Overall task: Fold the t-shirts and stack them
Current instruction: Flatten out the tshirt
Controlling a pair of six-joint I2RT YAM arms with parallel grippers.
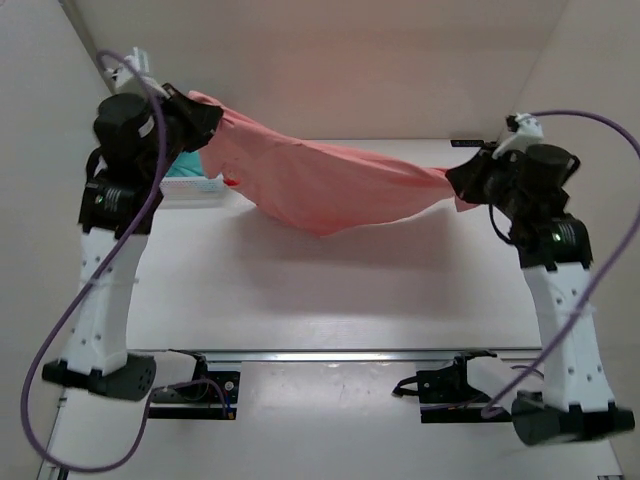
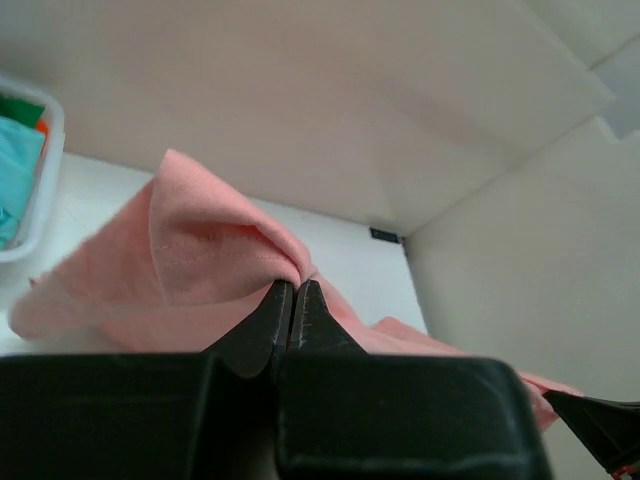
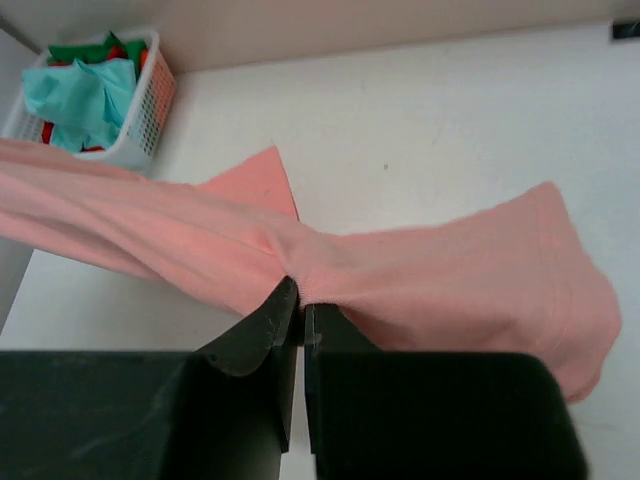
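The pink shirt [image 1: 320,185] was held up in the air above the bench [image 1: 350,300], stretched between the two arms. The left jaws were closed tight on a bunched fold at the shirt's left end, with cloth pinched between the black tips, as was shown plainly in the left wrist view. The right jaws were likewise clamped on a gathered pinch of cloth near the shirt's right end, and a loose flap was left hanging past the grip on the outer side. The left arm [image 1: 110,260] was raised by the back left corner of the bench; the right arm [image 1: 560,300] was raised at its right side. Between the two grips the cloth was sagged in a broad swag, with its lowest corner hung over the middle of the bench and a soft shadow cast beneath it. Whether that corner was clear of the surface could not be told for certain.

The basket [image 3: 150,115] was placed at the back left of the bench, just beyond the left arm and partly hidden by it in the top view. In it a teal shirt [image 3: 85,95] was heaped on top, a green shirt [image 3: 85,47] was tucked behind it, and a red shirt [image 3: 45,131] was glimpsed at the edges, all crumpled.
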